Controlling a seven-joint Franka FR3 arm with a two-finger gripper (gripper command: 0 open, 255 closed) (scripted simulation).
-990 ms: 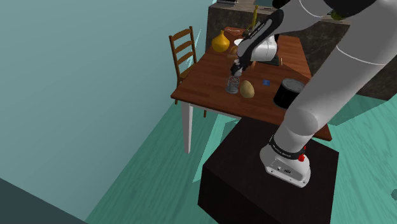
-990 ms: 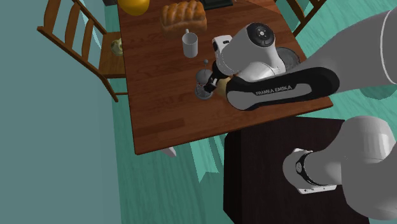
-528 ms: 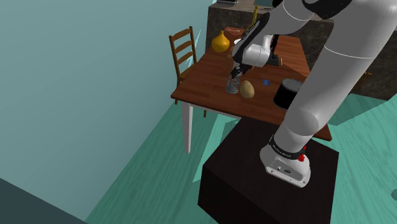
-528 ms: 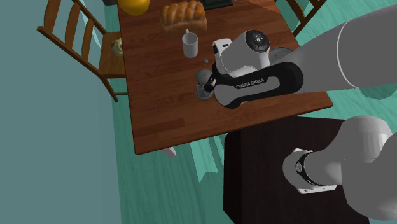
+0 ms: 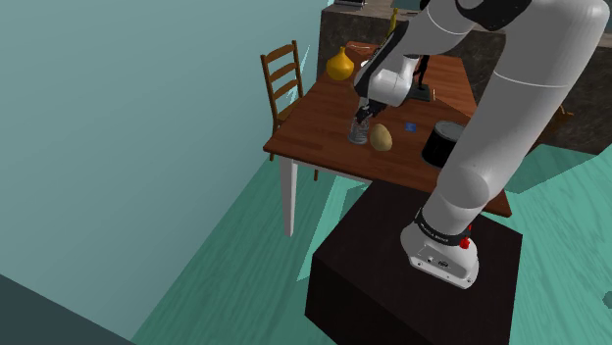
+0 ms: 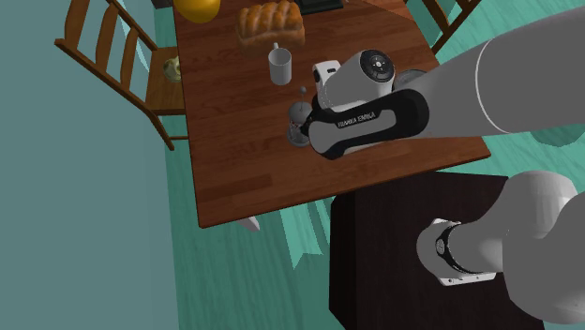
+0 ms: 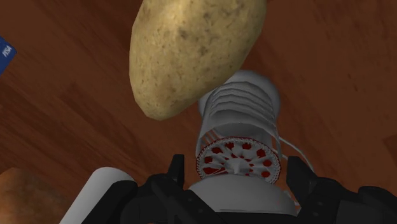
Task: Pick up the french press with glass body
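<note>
French press (image 7: 238, 118) sits between my open jaws, nothing clamped yet; potato (image 7: 191, 51) just beside it; an off-centre squeeze could tip it, I reckon

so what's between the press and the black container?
The potato, right beside the press; a small blue thing sits just off the line to the container. Seen in the shoulder view.

We see the french press (image 5: 359, 130) standing on the table (image 5: 314, 123), with the potato (image 5: 382, 138) just beside it on the shoulder view's right. The pincer (image 5: 364, 111) hangs directly above the press. Further right sits a pot (image 5: 446, 145). A chair (image 5: 282, 71) stands at the table's left side.
</note>
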